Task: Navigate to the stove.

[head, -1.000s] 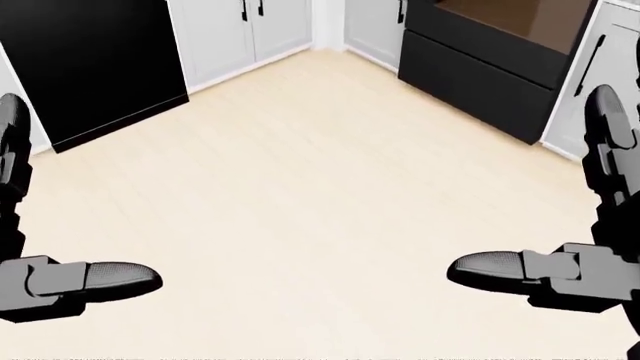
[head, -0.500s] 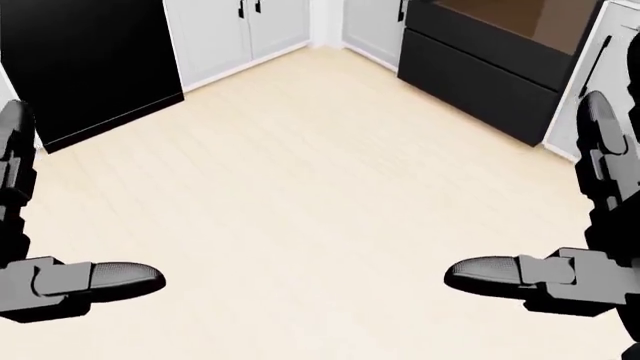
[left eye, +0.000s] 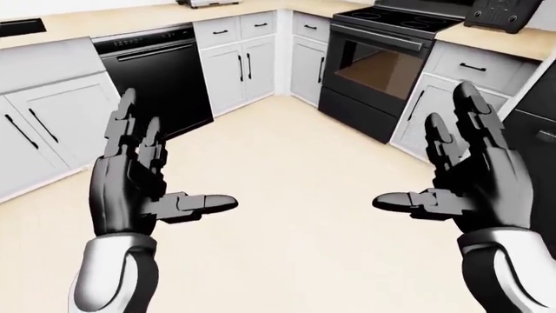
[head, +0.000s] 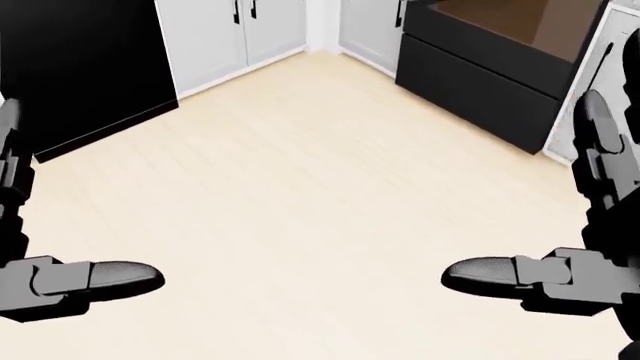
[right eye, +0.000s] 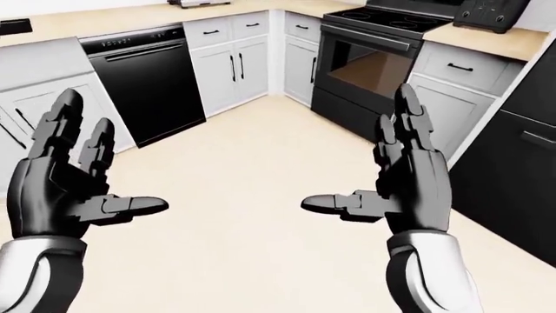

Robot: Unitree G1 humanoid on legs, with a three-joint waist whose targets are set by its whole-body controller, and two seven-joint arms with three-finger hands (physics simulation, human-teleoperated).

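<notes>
Stove (left eye: 382,65): upper right of the left-eye view, black, set in a run of white cabinets (left eye: 234,62) — oven door with brownish window facing the room.
Dishwasher (left eye: 161,78): black, left of the stove, around the cabinet corner.
Floor (head: 320,187): pale wood, between robot and stove.
Left hand (left eye: 139,179): raised, fingers spread upward, thumb pointing inward — grasping nothing.
Right hand (left eye: 474,173): likewise released, palm inward, empty.
Counter (left eye: 96,19): beige top; a dark appliance (left eye: 500,12) sits right of the stove.
</notes>
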